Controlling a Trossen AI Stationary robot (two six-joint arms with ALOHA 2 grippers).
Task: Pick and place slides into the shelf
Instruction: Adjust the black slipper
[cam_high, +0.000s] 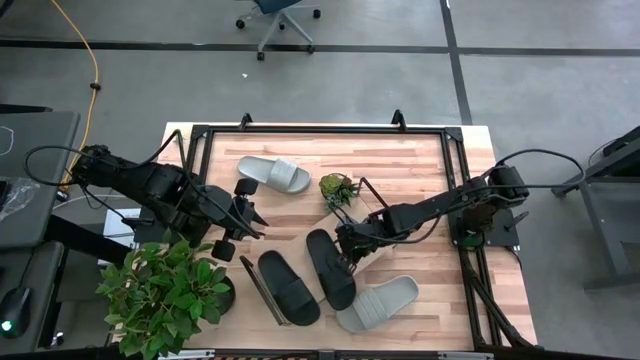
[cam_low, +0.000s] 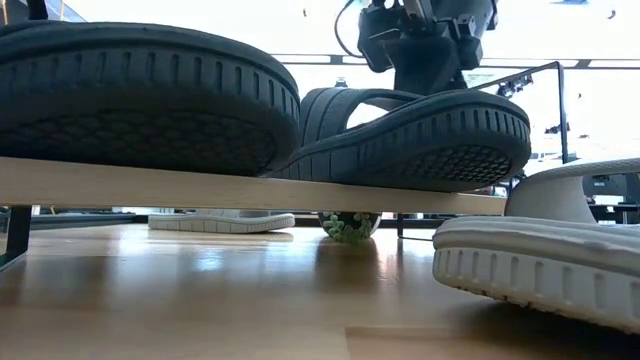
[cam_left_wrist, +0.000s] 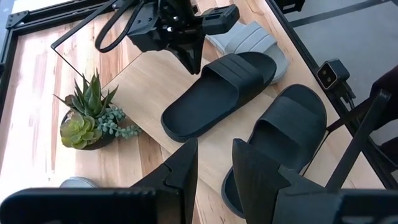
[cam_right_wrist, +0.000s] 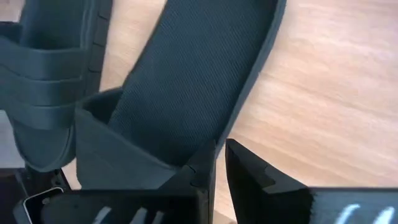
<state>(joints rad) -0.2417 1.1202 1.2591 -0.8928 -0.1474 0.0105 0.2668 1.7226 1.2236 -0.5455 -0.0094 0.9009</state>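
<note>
Two matte black slides (cam_high: 288, 287) (cam_high: 330, 268) lie side by side, soles down, on the shelf's light plank (cam_low: 150, 185) (cam_left_wrist: 143, 81). One grey slide (cam_high: 378, 302) lies on the table next to them by the near edge. The other grey slide (cam_high: 272, 175) rests on the table toward the far edge. My right gripper (cam_high: 345, 246) stands over the right-hand black slide (cam_left_wrist: 217, 93) and is shut on its rim. My left gripper (cam_left_wrist: 214, 168) is open and holds nothing, hovering over the table's left part (cam_high: 250, 215). My right gripper pinches the long side rim (cam_right_wrist: 239, 102) of the right-hand black slide, on the edge that faces the table's right. One finger (cam_right_wrist: 143, 168) is on the footbed and the other (cam_right_wrist: 267, 183) is outside the rim. The fingers point down from above. The slide lies flat on the shelf plank.
A small succulent (cam_high: 338, 188) sits by the shelf's far end. A leafy potted plant (cam_high: 165, 290) stands at the table's near left corner. Black rails (cam_high: 320, 128) frame the tabletop. The shelf's black end frame (cam_high: 262, 290) lies left of the black slides.
</note>
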